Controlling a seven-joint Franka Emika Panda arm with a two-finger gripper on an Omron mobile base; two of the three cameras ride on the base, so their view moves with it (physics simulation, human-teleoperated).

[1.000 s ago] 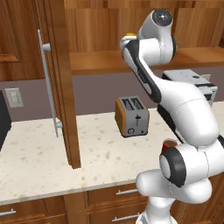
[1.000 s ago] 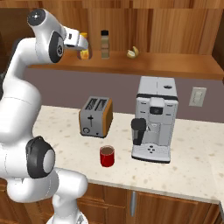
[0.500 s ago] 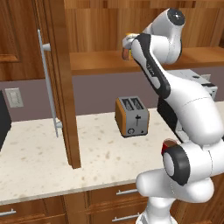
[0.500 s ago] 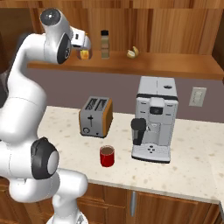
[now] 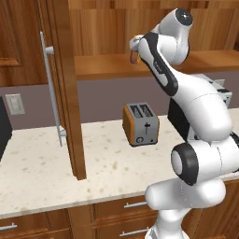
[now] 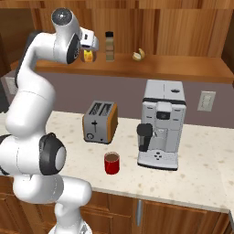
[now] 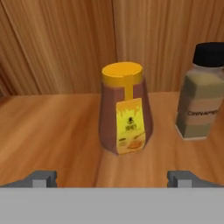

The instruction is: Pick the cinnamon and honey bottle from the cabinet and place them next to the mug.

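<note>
Cabinet (image 6: 183, 68) open, door swung aside at left; shelf carries both bottles.
Arm raised to shelf level, gripper (image 7: 112, 178) facing in, jaws spread wide, nothing held.
Honey bottle (image 7: 126, 114) dead ahead, centred between fingertips (image 7: 43, 178), upright, not yet touched.
Cinnamon (image 7: 202, 92) just right of it, apart, farther back.
Mug (image 6: 111, 162) below on counter, near toaster (image 6: 100, 122).
Judgement: advance straight, keep level, close on wide lower body below cap; right finger must pass clear of cinnamon.
</note>
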